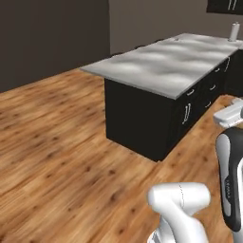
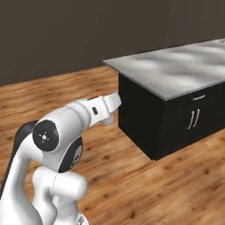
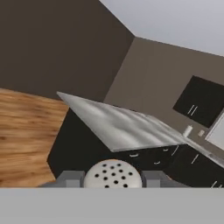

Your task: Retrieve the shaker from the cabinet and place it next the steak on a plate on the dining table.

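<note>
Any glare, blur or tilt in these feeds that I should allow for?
Left base view: soft pale sheen patches on the counter top, no blur. Right base view: same mottled sheen. Hand view: rolled, so the floor slants; the shaker shows sharp between the fingertips.

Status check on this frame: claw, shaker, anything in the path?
Claw shut on shaker, holed cap showing between the fingers. Marble-topped counter ahead, cabinet on the far wall. Open wood floor between, nothing blocking.

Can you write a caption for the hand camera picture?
Gripper clamps the dotted-cap shaker while facing a grey-topped black counter.
</note>
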You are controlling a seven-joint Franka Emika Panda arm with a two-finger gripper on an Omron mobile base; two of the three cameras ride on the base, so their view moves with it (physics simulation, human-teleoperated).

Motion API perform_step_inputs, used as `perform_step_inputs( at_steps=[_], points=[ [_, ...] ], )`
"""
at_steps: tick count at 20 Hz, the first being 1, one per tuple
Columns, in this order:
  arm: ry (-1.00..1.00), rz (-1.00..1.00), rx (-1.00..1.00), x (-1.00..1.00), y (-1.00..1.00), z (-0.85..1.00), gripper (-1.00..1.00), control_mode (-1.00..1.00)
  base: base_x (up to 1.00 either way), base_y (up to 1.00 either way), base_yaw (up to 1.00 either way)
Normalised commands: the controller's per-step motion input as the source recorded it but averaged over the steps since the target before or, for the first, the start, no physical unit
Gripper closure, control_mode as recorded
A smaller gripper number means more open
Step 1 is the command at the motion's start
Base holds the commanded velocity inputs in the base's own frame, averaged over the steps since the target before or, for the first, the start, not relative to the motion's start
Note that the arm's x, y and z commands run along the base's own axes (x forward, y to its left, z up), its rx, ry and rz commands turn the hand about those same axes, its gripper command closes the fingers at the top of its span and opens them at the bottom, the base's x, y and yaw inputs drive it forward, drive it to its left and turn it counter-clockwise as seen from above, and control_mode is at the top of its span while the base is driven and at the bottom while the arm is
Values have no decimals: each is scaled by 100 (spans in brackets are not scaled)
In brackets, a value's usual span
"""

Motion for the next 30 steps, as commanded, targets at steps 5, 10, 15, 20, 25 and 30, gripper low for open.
perform_step_inputs(
  at_steps=[5,10,15,20,25,30],
  points=[
    [0,0,0,0,0,0,100,100,100,66,37],
    [0,0,0,0,0,0,100,100,100,55,32],
    [0,0,0,0,0,0,100,100,100,49,24],
    [0,0,0,0,0,0,100,100,100,35,12],
    [0,0,0,0,0,0,100,100,100,48,-3],
    [0,0,0,0,0,0,100,100,100,50,-24]
  ],
)
